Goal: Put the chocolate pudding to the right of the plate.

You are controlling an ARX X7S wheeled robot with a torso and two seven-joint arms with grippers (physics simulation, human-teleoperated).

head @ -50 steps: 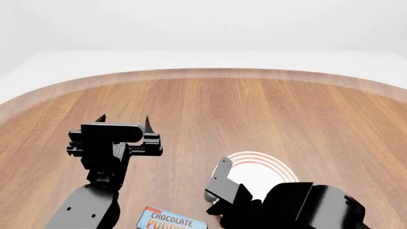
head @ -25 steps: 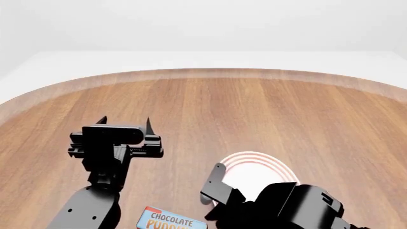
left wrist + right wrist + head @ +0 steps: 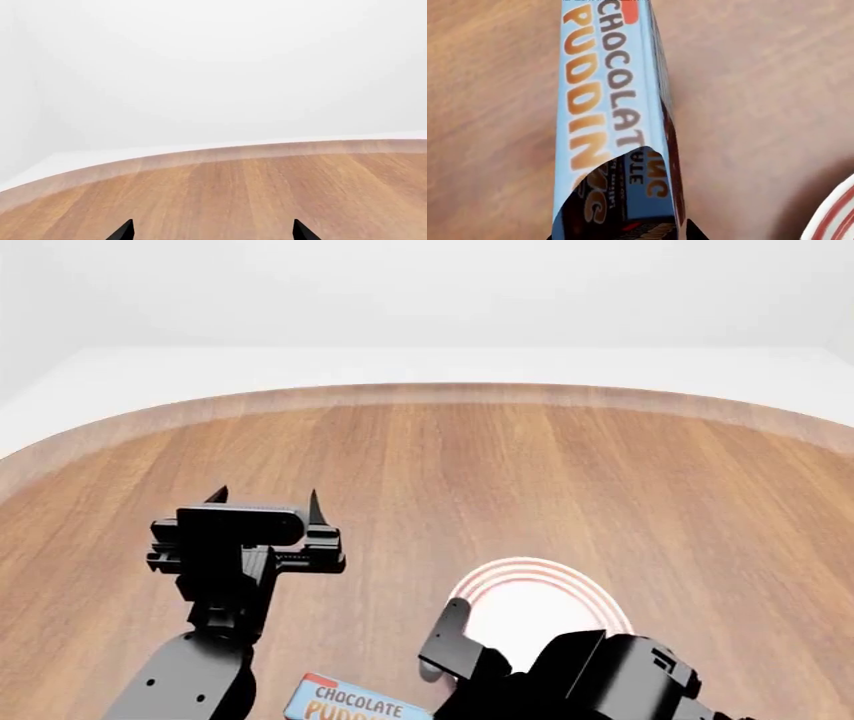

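The chocolate pudding (image 3: 358,703) lies flat on the wooden table at the near edge of the head view, light blue face up. In the right wrist view the chocolate pudding (image 3: 610,115) runs away from the camera, with its near end between the jaws. My right gripper (image 3: 619,235) is open, with one fingertip close beside each long side of the carton. In the head view my right gripper (image 3: 441,665) sits at the carton's right end. The plate (image 3: 541,602), white with red rings, lies just behind my right arm; its rim (image 3: 834,215) shows in the wrist view. My left gripper (image 3: 266,496) is open, empty and held above the table.
The round wooden table (image 3: 534,470) extends far ahead, and its curved far edge (image 3: 220,152) shows in the left wrist view. My left arm (image 3: 200,660) stands just left of the carton.
My right arm has moved down and toward the near edge, bringing its gripper around the end of the carton. The carton, plate and left arm have kept their places.
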